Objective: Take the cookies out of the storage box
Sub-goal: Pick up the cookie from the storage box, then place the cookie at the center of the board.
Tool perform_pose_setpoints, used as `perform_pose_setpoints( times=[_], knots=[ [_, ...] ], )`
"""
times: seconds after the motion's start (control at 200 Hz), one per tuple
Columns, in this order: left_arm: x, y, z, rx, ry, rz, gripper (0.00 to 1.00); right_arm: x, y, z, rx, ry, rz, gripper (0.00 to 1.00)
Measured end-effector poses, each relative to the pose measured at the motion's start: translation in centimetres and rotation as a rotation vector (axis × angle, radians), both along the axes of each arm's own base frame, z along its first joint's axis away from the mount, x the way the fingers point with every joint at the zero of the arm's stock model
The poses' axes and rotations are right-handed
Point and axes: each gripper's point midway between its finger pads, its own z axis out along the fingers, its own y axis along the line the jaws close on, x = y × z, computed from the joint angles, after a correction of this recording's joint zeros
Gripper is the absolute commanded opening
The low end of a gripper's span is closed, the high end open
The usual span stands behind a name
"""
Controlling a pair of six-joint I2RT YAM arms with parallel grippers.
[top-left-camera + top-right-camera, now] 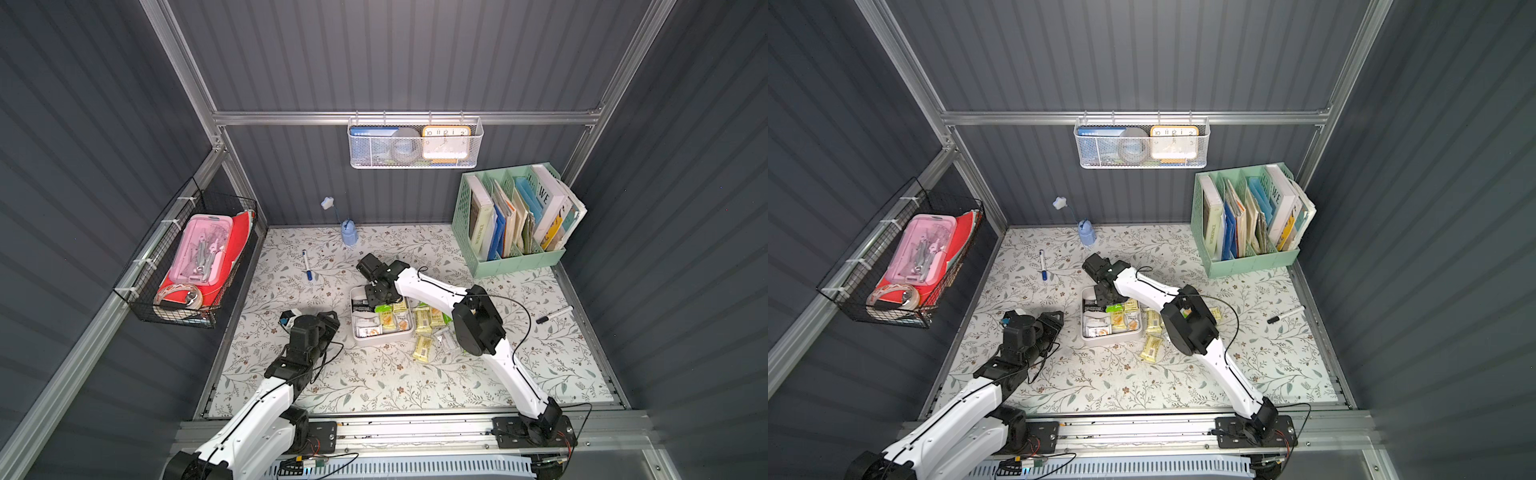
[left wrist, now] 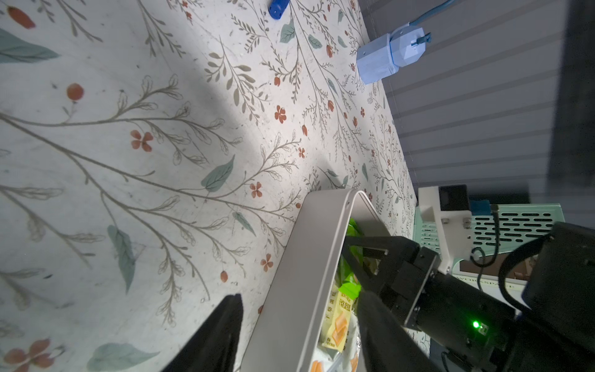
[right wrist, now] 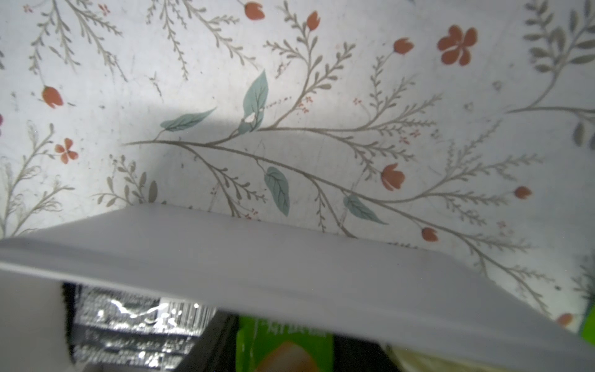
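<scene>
Cookies (image 1: 386,322): green, pale yellow, white and black packets, part lying in storage box (image 1: 374,340) mid-surface of floral table (image 1: 374,386), part loose on the surface just beside the box wall facing the right edge. Right gripper (image 1: 375,300): tip down inside the box's far end, fingers (image 3: 215,341) flanking a green packet (image 3: 283,338); grip cannot be told. Left gripper (image 1: 332,320): jaws apart, empty, beside the box wall facing the left edge.
</scene>
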Motion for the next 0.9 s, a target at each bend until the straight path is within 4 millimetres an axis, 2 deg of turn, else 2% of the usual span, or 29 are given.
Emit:
perform_pose_setpoints(
  times=[0.11, 0.285, 0.44, 0.515, 0.655, 0.9],
  knots=[
    [0.0, 0.0, 0.0, 0.0, 0.0, 0.0, 0.62, -0.3, -0.1, 2.5, 0.026, -0.019, 0.005, 0.42],
    [0.0, 0.0, 0.1, -0.001, -0.003, 0.0, 0.62, -1.8, -1.1, 7.8, 0.086, -0.072, 0.013, 0.42],
    [-0.1, 0.0, 0.2, 0.001, -0.002, -0.001, 0.62, -4.1, -4.0, 10.4, 0.09, -0.098, 0.007, 0.42],
    [0.1, 0.0, 0.5, 0.005, -0.005, -0.005, 0.62, -5.3, -6.0, 10.7, 0.076, -0.097, -0.003, 0.42],
    [0.6, -0.3, 1.3, 0.015, -0.019, -0.019, 0.62, -6.7, -11.4, 9.8, 0.026, -0.077, -0.063, 0.42],
    [1.6, -0.8, 2.3, 0.029, -0.023, -0.051, 0.62, -5.5, -22.6, 6.1, -0.067, -0.006, -0.28, 0.42]
  ],
)
